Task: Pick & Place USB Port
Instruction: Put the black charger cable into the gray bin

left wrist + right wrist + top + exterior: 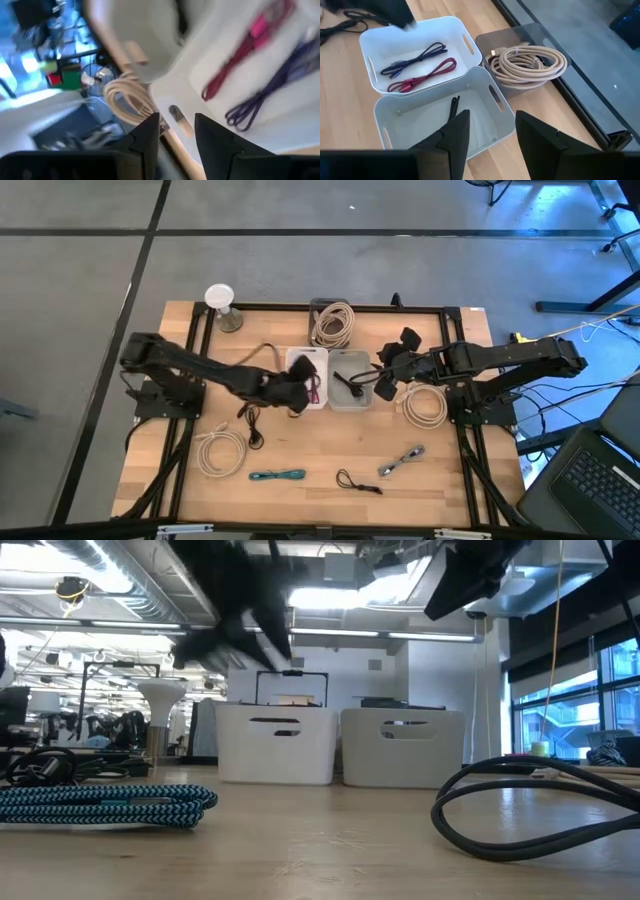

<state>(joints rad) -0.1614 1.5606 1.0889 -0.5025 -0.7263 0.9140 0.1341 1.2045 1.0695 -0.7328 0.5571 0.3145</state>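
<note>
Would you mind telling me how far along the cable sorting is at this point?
Done: a red cable and a purple cable lie in one white bin; a black cable lies in the other bin. In hand: nothing; the left gripper is open over the first bin, the right gripper open near the second. Left: the teal cable and other cables on the table.

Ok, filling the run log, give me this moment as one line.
left gripper: open over left bin | bin: red cable, purple cable | right gripper: open near right bin
</note>
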